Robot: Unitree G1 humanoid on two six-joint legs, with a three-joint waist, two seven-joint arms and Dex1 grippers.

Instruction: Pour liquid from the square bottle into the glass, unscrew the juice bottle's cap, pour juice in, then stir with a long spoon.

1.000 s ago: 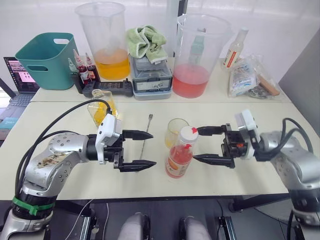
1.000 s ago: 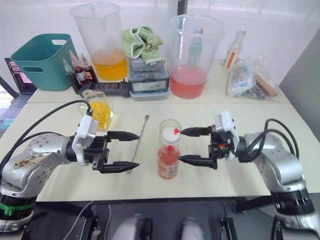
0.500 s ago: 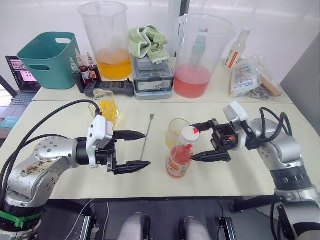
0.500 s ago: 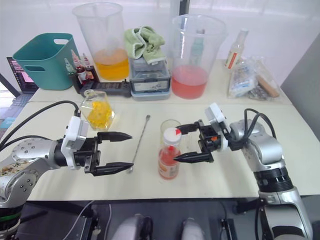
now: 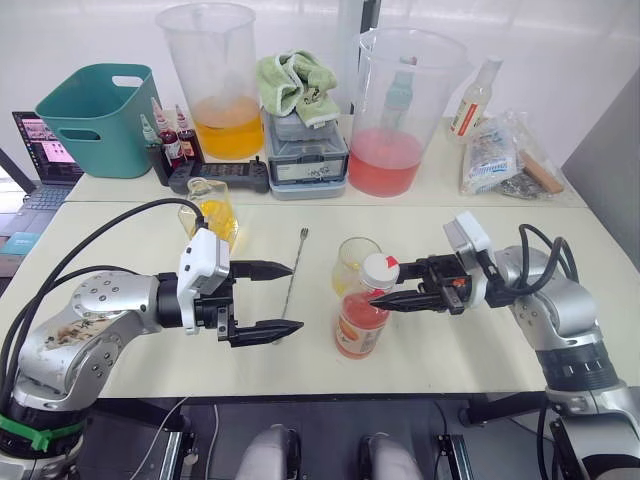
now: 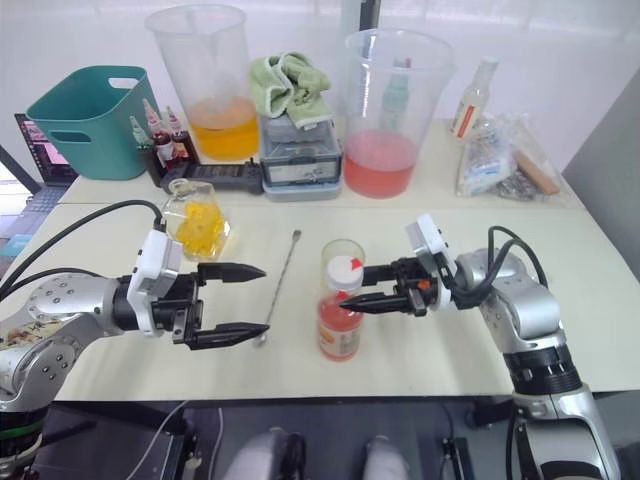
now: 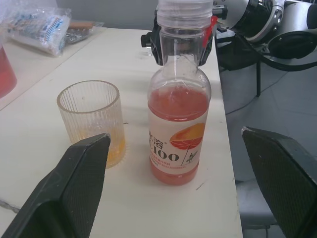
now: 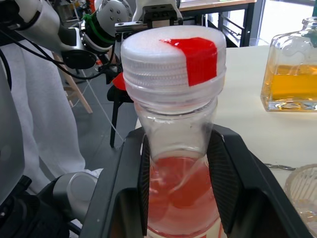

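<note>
Juice bottle [image 5: 362, 318] upright on bench [image 5: 480, 350], just in front of glass [image 5: 351, 262], which already holds a little yellow liquid. Pinkish-red drink, orange-and-white label, white cap [image 5: 378, 269] with red tab, apparently screwed on. Right hand [image 5: 392, 290] clamped about the neck just below the cap. Left hand [image 5: 283, 298] spread wide and empty, near the long spoon [image 5: 291, 278]. Unscrewing step under way, probably; next calls for steadying the body and twisting the cap off. Square bottle [image 5: 211, 213] set back.
</note>
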